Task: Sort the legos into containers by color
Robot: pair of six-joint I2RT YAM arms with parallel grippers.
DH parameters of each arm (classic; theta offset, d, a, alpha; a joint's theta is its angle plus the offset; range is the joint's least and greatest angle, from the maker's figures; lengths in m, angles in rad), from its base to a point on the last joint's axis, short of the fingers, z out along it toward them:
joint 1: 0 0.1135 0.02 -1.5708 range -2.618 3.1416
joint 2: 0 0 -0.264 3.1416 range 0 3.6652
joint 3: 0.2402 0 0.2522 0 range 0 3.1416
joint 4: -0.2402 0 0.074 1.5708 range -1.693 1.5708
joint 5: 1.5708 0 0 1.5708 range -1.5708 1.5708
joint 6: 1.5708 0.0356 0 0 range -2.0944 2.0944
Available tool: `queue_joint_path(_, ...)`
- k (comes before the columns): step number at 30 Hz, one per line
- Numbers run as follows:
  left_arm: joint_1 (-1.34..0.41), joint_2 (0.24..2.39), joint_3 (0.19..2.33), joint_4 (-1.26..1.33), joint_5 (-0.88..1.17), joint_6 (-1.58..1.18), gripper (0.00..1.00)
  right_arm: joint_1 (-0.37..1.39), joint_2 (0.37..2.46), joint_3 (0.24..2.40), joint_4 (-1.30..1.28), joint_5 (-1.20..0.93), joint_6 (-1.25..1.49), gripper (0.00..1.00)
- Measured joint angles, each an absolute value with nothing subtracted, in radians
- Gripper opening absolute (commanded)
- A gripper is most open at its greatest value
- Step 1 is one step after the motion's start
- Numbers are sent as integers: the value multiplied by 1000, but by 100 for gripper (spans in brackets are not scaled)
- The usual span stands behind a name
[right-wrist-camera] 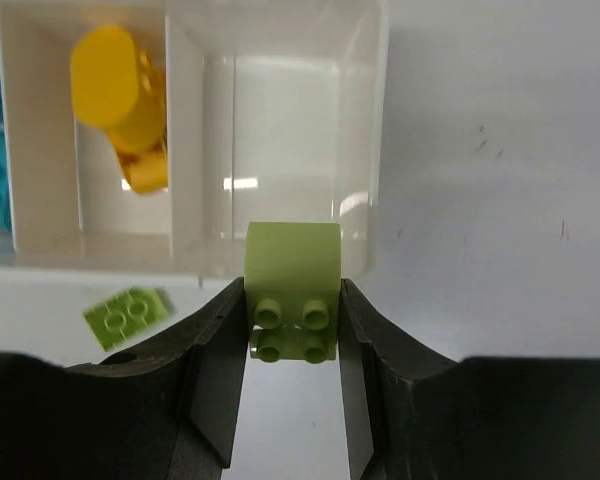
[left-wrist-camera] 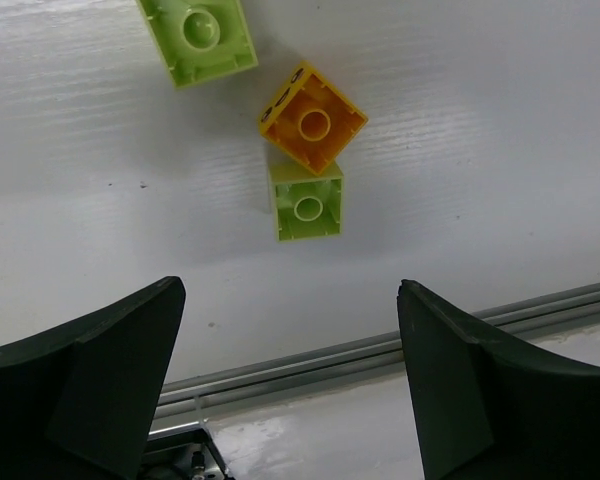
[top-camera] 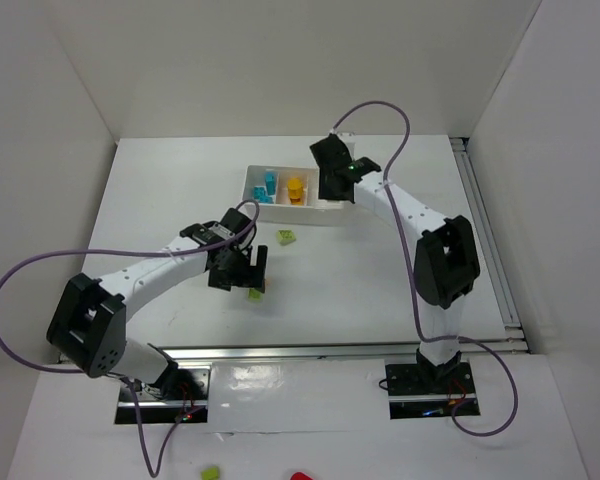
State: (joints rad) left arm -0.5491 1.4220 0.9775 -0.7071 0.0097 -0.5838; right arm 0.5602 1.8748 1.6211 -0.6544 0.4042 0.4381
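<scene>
The right fingers are clamped on a light green brick, low centre of their view, over the near wall of the tray at its bare third compartment. Released there, it could clip the rim and tumble outside.

The left fingers stand wide, holding nothing. An orange brick touches a green brick, so a grab might catch both.

Loose: one orange, that green, a second green brick upper left, one flat green piece.

Overhead plus wrist close-ups, tray shared
</scene>
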Motion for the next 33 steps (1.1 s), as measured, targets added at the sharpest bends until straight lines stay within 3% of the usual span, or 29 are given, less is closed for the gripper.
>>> queue_joint_path(4,-583,1475,973,-674,9,-589,95,511,2001,1791,-628,385,410,34)
queue_joint_path(6,-595,1493,959,-653,5,-600,91,493,2075,1869,-624,379,401,40)
queue_joint_path(9,-600,1507,947,-641,-2,-608,85,477,2180,1982,-636,369,396,70)
queue_joint_path(10,-600,1512,947,-638,-6,-610,84,474,2206,2012,-642,363,396,86)
queue_joint_path(11,-600,1517,947,-631,-10,-610,84,472,2228,2038,-647,359,396,90)
queue_joint_path(19,-600,1588,947,-592,-22,-610,73,472,2186,2040,-667,365,378,91)
queue_joint_path(23,-600,1609,947,-576,-22,-611,54,470,2064,1955,-659,387,376,91)
queue_joint_path(24,-601,1613,948,-572,-22,-611,40,468,2030,1932,-657,390,375,91)
queue_joint_path(25,-601,1616,948,-569,-22,-614,32,466,1998,1911,-655,394,375,91)
queue_joint_path(30,-611,1620,1007,-611,-22,-602,0,443,1858,1798,-638,419,373,91)
queue_joint_path(33,-617,1620,1114,-688,9,-598,0,406,1783,1703,-637,420,374,91)
